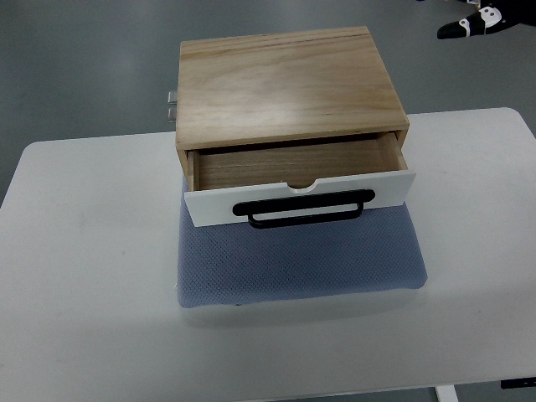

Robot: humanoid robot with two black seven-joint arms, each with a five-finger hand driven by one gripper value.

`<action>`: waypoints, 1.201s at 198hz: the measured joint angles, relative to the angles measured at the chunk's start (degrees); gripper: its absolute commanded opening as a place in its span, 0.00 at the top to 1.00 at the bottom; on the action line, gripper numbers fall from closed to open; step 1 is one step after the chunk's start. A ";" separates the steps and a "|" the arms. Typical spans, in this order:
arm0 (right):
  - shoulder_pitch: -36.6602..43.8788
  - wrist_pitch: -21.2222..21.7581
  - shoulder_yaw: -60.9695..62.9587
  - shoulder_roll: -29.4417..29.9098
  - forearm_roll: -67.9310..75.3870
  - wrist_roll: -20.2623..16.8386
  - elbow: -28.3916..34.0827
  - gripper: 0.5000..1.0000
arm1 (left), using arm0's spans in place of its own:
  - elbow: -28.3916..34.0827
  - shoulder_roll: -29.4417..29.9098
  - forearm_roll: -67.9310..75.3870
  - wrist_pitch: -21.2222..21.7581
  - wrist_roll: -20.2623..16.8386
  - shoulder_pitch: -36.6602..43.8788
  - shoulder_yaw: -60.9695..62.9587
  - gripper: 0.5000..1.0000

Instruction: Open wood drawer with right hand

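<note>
While the wood drawer stood pulled partway out of its wooden box, its white front and black handle faced the near edge of the white worktop. Inside, bare wood showed. The box sat on a blue-grey mat near the worktop's middle, the drawer front overhanging the mat. Far off at the upper right corner, well apart from the box, part of the right robot hand showed; whether its fingers were spread or curled could not be told.
</note>
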 measured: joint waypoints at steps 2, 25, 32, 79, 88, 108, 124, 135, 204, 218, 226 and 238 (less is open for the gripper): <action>-0.44 0.00 0.34 0.42 0.57 0.06 -0.52 0.12 | 0.00 0.00 0.00 0.00 0.00 0.00 0.00 0.00; -4.90 -0.71 5.26 6.37 7.11 0.63 -8.43 0.12 | 0.00 0.00 0.00 0.00 0.00 0.00 0.00 0.00; -6.13 -1.88 7.26 8.53 8.88 0.73 -11.26 0.12 | 0.00 0.00 0.00 0.00 0.00 0.01 0.00 0.00; -14.03 -5.72 20.91 21.30 12.37 0.70 -28.29 0.12 | 0.00 0.00 0.00 0.00 -0.01 -0.01 0.00 0.00; -15.16 -6.14 22.24 23.54 12.41 0.61 -30.38 0.12 | 0.00 0.00 0.00 0.00 0.00 0.00 0.00 0.00; -17.18 -7.90 23.66 27.07 12.62 0.39 -33.69 0.12 | 0.00 0.00 0.00 0.00 0.00 0.01 0.00 0.00; -18.51 -9.52 23.87 29.19 12.78 0.26 -34.81 0.12 | 0.00 0.00 0.00 0.00 0.00 0.01 0.00 0.00; -19.19 -10.08 23.86 30.23 12.81 0.20 -35.09 0.11 | 0.00 0.00 0.00 0.00 0.00 0.00 0.00 0.00; -21.24 -9.77 22.60 32.94 12.46 0.33 -35.07 0.11 | 0.00 0.00 0.00 0.00 0.02 0.00 0.00 0.00; -21.28 -9.68 22.47 33.20 12.49 0.37 -34.99 0.11 | 0.00 0.00 0.00 0.00 0.02 0.00 0.00 0.00; -21.29 -9.68 22.44 33.42 12.53 0.37 -34.97 0.11 | 0.00 0.00 0.00 0.00 0.02 0.00 0.00 0.00; -21.29 -9.68 22.38 33.65 12.57 0.37 -34.95 0.11 | 0.00 0.00 0.00 0.00 0.02 0.01 0.00 0.00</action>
